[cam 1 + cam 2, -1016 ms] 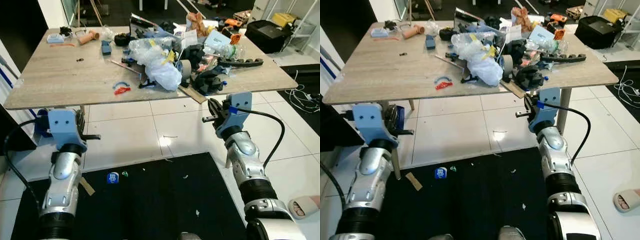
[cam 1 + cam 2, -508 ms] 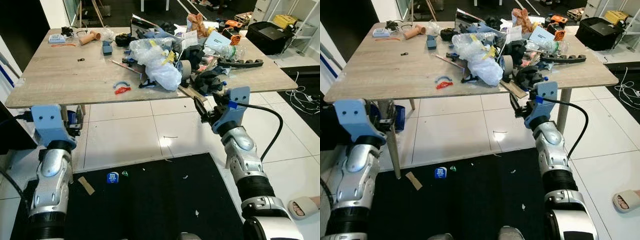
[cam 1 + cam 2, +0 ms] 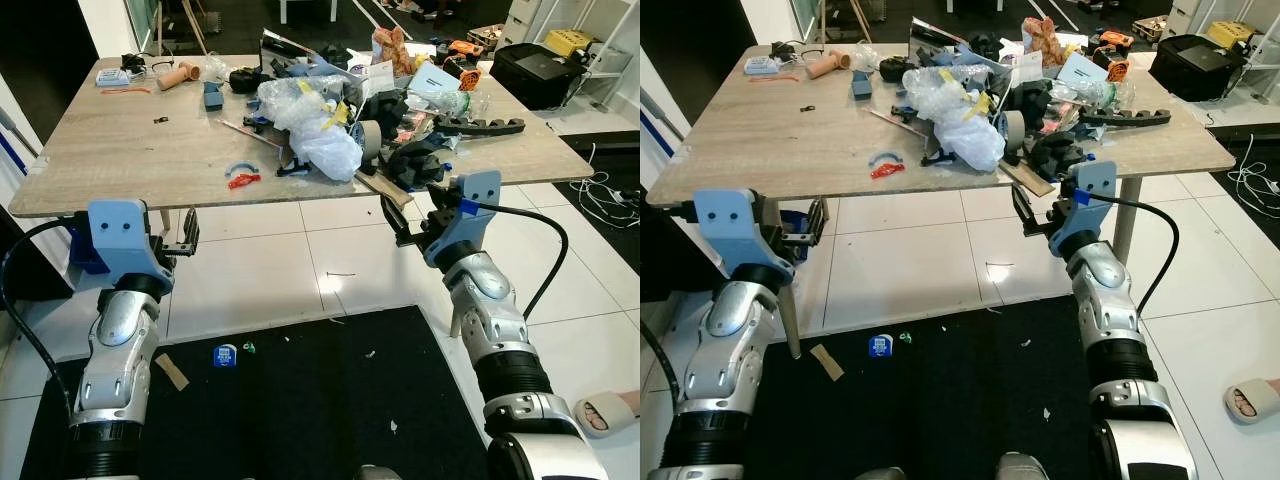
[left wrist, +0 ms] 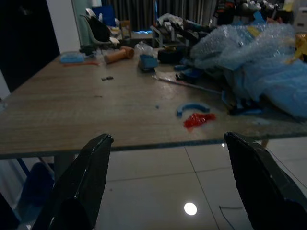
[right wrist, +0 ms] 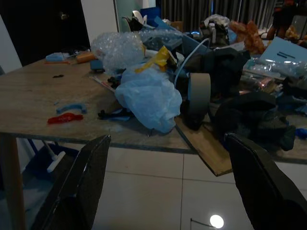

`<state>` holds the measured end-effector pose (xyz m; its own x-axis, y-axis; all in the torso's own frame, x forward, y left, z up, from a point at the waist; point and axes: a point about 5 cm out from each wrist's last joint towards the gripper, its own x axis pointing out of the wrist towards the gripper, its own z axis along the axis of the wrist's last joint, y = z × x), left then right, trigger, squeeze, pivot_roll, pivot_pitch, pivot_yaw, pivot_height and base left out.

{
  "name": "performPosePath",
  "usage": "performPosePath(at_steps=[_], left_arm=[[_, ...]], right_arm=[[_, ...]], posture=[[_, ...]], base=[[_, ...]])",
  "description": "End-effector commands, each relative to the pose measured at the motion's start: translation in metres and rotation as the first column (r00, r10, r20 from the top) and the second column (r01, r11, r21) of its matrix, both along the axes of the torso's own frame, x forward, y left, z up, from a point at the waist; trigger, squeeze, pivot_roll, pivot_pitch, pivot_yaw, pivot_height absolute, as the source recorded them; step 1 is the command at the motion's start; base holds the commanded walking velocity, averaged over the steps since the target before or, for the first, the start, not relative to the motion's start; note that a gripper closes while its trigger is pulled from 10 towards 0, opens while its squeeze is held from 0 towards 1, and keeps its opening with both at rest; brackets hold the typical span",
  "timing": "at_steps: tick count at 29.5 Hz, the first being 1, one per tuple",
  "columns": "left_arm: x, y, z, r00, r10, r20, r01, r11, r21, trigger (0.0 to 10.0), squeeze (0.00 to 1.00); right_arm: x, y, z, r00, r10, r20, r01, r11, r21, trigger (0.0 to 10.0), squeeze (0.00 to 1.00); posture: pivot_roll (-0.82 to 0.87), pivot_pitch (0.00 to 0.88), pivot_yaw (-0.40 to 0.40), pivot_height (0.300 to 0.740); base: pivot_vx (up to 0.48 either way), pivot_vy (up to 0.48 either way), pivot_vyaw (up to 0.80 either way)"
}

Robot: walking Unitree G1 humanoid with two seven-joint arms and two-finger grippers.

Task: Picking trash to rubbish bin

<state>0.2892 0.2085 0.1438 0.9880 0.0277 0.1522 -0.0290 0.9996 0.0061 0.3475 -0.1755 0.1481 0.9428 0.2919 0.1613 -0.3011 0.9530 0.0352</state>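
Trash lies heaped on the wooden table (image 3: pixel 120 150): a pale blue plastic bag (image 3: pixel 325 150), bubble wrap (image 3: pixel 290 100), a grey tape roll (image 3: pixel 368 138), black scraps (image 3: pixel 415 160), and a small red piece (image 3: pixel 243 181) beside a blue curved piece (image 4: pixel 194 108). My left gripper (image 3: pixel 185 235) is open, held higher than the table top, in front of its edge near the left leg. My right gripper (image 3: pixel 395 218) is also open, in front of the edge and higher than the cardboard strip (image 3: pixel 385 188). In the right wrist view the bag (image 5: pixel 151 98) and the roll (image 5: pixel 197 96) lie straight ahead between the fingers (image 5: pixel 261 184).
A black mat (image 3: pixel 300 400) covers the floor at my feet, with a small blue item (image 3: pixel 226 355) and a cardboard bit (image 3: pixel 172 372) on it. A black case (image 3: pixel 535 70) and cables (image 3: pixel 605 195) are at the right. A slipper (image 3: pixel 605 412) lies at the lower right.
My left arm swung out to the left, then back in, and its gripper now sits higher by the table edge. My right gripper shifted left toward the table edge.
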Motion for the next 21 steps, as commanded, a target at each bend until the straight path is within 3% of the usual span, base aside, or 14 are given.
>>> performPosePath(at_steps=[1,3,4,8,9,10,12,15,17,18,20,21], left_arm=[[0.001,-0.006,0.001,0.999,-0.046,-0.013,0.046,0.999,-0.001,10.0,1.0],[0.001,-0.006,0.001,0.999,-0.046,-0.013,0.046,0.999,-0.001,10.0,1.0],[0.002,-0.007,0.005,0.998,-0.06,-0.008,0.061,0.998,0.004,10.0,0.0],[0.002,-0.003,0.014,0.999,-0.024,0.023,0.024,1.0,0.016,10.0,0.0],[0.005,0.011,0.02,0.998,0.057,0.036,-0.058,0.998,0.036,10.0,0.0],[0.005,0.011,0.02,0.998,0.057,0.036,-0.058,0.998,0.036,10.0,0.0],[0.009,0.027,0.027,0.99,0.131,0.048,-0.134,0.989,0.069,10.0,0.0],[0.017,0.012,0.028,0.999,0.036,0.041,-0.039,0.995,0.09,10.0,0.0],[0.018,-0.007,0.022,0.999,-0.035,0.029,0.033,0.996,0.089,10.0,0.0],[0.018,-0.019,0.014,0.996,-0.09,-0.011,0.091,0.991,0.101,10.0,0.0],[0.017,-0.027,0.009,0.991,-0.126,-0.04,0.13,0.986,0.109,10.0,0.0],[0.01,-0.04,-0.004,0.971,-0.217,-0.102,0.227,0.97,0.091,10.0,0.0]], right_arm=[[0.0,0.0,-0.003,0.999,-0.006,-0.033,0.006,1.0,-0.007,10.0,1.0],[0.0,0.0,-0.003,0.999,-0.006,-0.033,0.006,1.0,-0.007,10.0,1.0],[0.001,0.0,-0.006,0.998,-0.006,-0.062,0.006,1.0,0.003,10.0,0.0],[0.001,0.001,-0.008,0.995,0.005,-0.095,-0.006,1.0,-0.005,10.0,0.0],[0.001,0.002,-0.01,0.995,0.008,-0.102,-0.009,1.0,-0.013,10.0,0.0],[0.001,0.002,-0.01,0.995,0.008,-0.102,-0.009,1.0,-0.013,10.0,0.0],[0.001,0.003,-0.01,0.994,0.01,-0.109,-0.013,1.0,-0.021,10.0,0.0],[0.0,0.005,-0.011,0.994,0.017,-0.112,-0.02,0.999,-0.026,10.0,0.0],[0.0,0.005,-0.011,0.994,0.016,-0.111,-0.019,0.999,-0.028,10.0,0.0],[0.0,0.005,-0.011,0.994,0.017,-0.109,-0.02,1.0,-0.022,10.0,0.0],[0.0,0.006,-0.01,0.994,0.019,-0.108,-0.021,1.0,-0.018,10.0,0.0],[-0.001,0.006,-0.01,0.994,0.021,-0.103,-0.025,0.999,-0.038,10.0,0.0]], posture=[[-0.03,0.0,-0.009,0.74],[-0.03,0.0,-0.009,0.74],[-0.03,0.0,-0.009,0.74],[-0.03,0.0,-0.005,0.74],[-0.03,0.0,-0.005,0.74],[-0.03,0.0,-0.005,0.74],[-0.03,0.0,-0.005,0.74],[-0.04,0.0,-0.008,0.74],[-0.04,0.0,-0.004,0.74],[-0.05,0.0,-0.001,0.74],[-0.05,0.0,-0.001,0.74],[-0.05,0.0,0.001,0.74]], base=[[0.0,0.0,0.0],[0.0,0.0,0.0],[0.0,0.0,0.0],[0.0,0.0,-0.58],[0.0,0.0,-0.77],[0.0,0.0,-0.77],[0.0,0.0,-0.77],[0.0,0.0,-0.77],[0.0,0.0,-0.77],[0.0,0.0,-0.62],[0.0,0.0,-0.62],[0.0,0.0,0.0]])
